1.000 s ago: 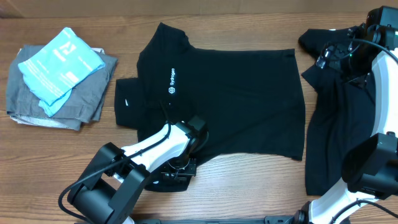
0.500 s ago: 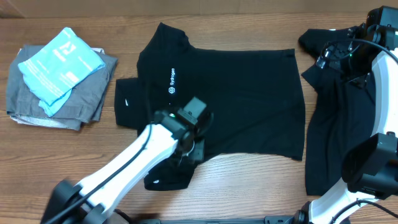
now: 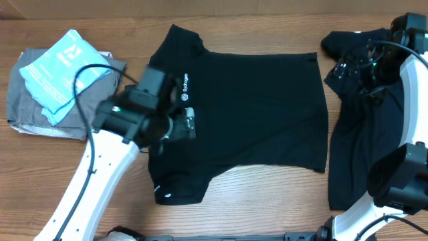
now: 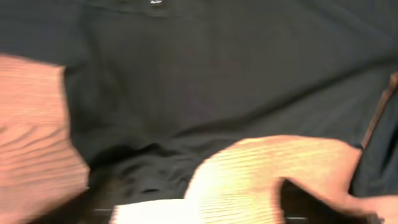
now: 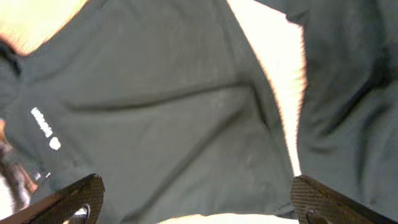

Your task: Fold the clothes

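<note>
A black polo shirt (image 3: 261, 107) lies spread flat mid-table, its white logo (image 3: 185, 87) near the collar side. Its near sleeve (image 3: 177, 187) rests on the wood. My left gripper (image 3: 188, 125) hovers over the chest just below the logo; its jaws look apart with nothing between them, and the left wrist view is badly blurred. A second black garment (image 3: 361, 134) lies crumpled at the right. My right gripper (image 5: 199, 199) hangs high near the far right (image 3: 354, 67), open and empty, looking down on the shirt (image 5: 161, 118) and the other garment (image 5: 348, 93).
At the left a grey folded garment (image 3: 40, 110) carries a light blue packet (image 3: 63, 73). Bare wooden table (image 3: 267, 201) runs along the front edge. The right arm's cables (image 3: 374, 57) hang over the second garment.
My left arm swung from the near sleeve up and left to over the chest. Its jaws went from shut to apart, and the sleeve stays lying on the table.
</note>
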